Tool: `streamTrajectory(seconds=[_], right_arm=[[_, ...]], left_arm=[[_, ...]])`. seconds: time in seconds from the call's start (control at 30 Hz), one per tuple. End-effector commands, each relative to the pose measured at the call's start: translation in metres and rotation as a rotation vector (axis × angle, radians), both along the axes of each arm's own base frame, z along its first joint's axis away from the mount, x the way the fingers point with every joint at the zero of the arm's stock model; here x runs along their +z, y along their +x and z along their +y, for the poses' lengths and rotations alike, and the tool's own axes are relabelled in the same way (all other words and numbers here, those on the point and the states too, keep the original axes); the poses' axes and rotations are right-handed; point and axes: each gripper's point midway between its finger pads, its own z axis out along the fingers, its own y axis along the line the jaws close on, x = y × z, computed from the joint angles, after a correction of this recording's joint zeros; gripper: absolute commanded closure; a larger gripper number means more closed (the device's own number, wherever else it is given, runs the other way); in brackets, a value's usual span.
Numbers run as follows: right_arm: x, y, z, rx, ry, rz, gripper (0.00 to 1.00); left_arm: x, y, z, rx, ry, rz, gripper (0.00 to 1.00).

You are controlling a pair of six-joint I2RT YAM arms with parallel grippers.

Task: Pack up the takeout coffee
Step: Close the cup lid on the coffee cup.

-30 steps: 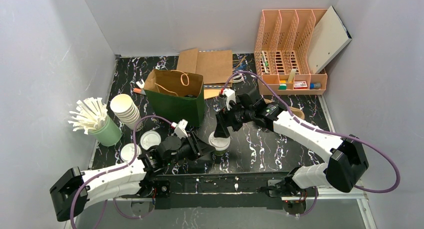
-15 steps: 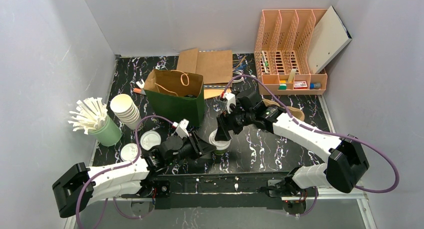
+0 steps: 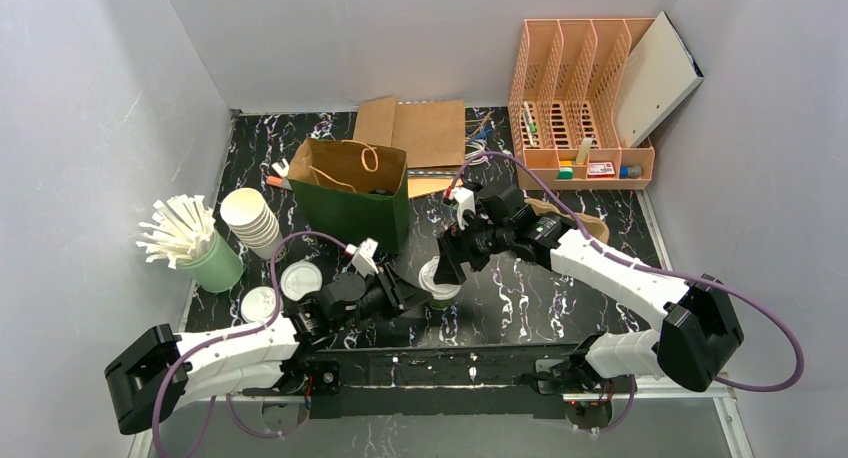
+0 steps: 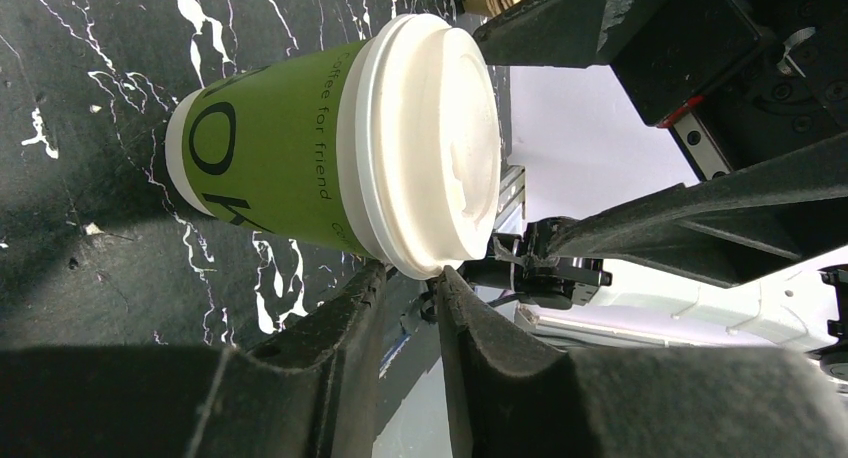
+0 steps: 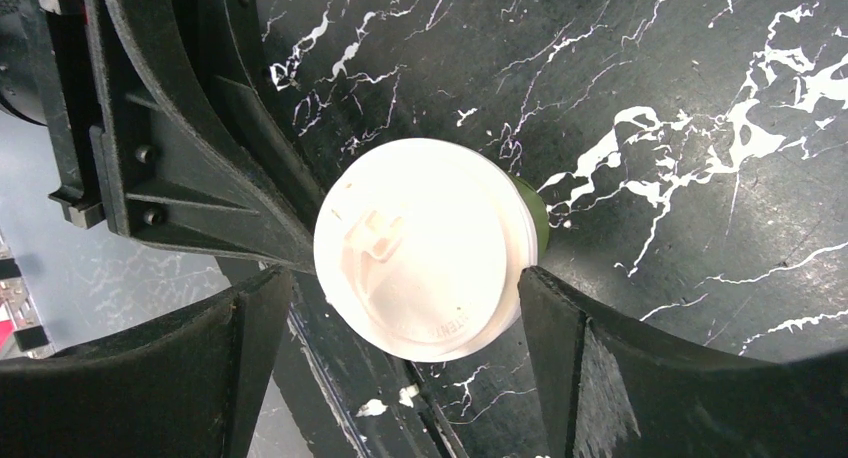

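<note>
The takeout coffee [image 3: 438, 282] is a green paper cup [image 4: 270, 158] with a white lid [image 4: 432, 143], standing near the table's front edge. My right gripper [image 3: 446, 261] hovers over it, open wide. Its fingers [image 5: 545, 323] flank the lid [image 5: 420, 243]; one tip is at the rim and the other stands apart. My left gripper [image 3: 412, 296] is beside the cup on the left. In the left wrist view that gripper [image 4: 411, 276] shows a narrow gap, its tips just at the lid's edge and clamping nothing. The open green-and-brown paper bag [image 3: 350, 191] stands behind the cup, to its left.
A stack of paper cups [image 3: 250, 218] and a green cup of white straws [image 3: 190, 238] stand at the left. Two loose lids [image 3: 300, 278] lie near the left arm. Flat cardboard [image 3: 420, 130] and a peach desk organizer [image 3: 580, 98] are at the back.
The left jaws have narrowed beside the cup. The right gripper has lifted and drawn back a little over the lid. The cup stays in place.
</note>
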Motion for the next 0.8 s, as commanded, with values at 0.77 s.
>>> streamTrajectory(seconds=[0.77], right_arm=[[-0.026,-0.011,-0.012,0.054,-0.096,0.046,0.08]], left_arm=[[-0.064,-0.004,0.026,0.063,0.154,0.082,0.80]])
